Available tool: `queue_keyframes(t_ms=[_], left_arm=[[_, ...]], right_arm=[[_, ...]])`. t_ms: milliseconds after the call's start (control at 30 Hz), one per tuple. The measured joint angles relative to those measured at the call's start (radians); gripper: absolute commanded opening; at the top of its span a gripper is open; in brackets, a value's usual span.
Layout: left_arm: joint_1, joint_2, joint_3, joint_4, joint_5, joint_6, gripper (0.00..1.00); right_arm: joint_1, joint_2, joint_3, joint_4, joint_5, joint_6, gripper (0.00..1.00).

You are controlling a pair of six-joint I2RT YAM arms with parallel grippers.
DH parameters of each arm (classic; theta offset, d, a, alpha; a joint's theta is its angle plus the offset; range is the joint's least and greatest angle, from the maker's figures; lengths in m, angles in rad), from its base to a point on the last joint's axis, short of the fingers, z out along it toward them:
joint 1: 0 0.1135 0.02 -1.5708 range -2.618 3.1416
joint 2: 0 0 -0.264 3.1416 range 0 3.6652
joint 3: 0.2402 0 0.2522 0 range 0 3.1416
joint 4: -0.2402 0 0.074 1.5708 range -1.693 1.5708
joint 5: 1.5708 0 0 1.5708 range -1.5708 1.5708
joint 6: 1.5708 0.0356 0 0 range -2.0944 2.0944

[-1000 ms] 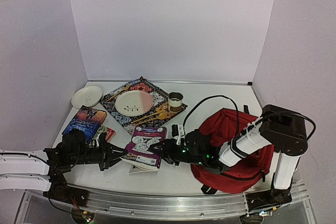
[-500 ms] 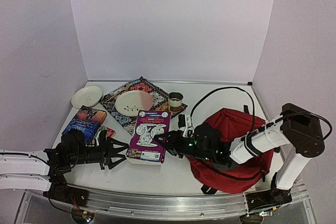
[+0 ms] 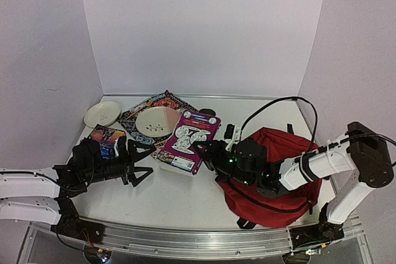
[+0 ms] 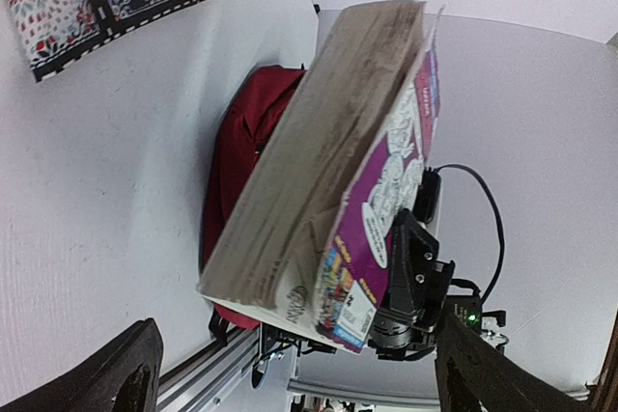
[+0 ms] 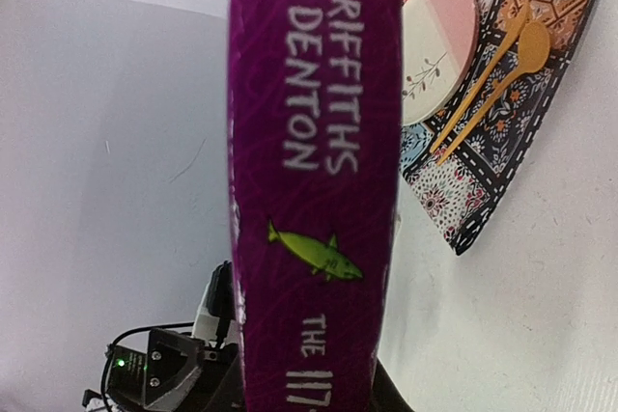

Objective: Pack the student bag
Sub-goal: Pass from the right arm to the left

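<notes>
Since the book [image 3: 189, 140] seems bound for the bag [image 3: 272, 205], which lies at the table's [image 3: 185, 199] right, the right gripper [image 3: 202, 149] clamps it aloft just beside; the left gripper [image 3: 149, 160] gapes empty.

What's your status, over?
Left gripper open, empty. Right gripper shut on book, tilted up. Bag beside it, book not in. Right arm crosses over bag.

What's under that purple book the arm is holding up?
The patterned placemat lies beneath; from above the book hides its right half, but the wrist views show wooden cutlery and a cup resting there.
</notes>
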Motion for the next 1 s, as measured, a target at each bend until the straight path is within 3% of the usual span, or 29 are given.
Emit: queue_keyframes(t_ms=[633,1000], left_arm=[[-0.094,0.226,0.16,0.111,-0.135,0.017,0.99],[-0.13,0.303,0.181,0.22,-0.197,-0.01,0.82]], right_arm=[[-0.001,0.001,0.066,0.027,0.099,0.089,0.0],[-0.002,0.031,0.066,0.027,0.095,0.142,0.0]])
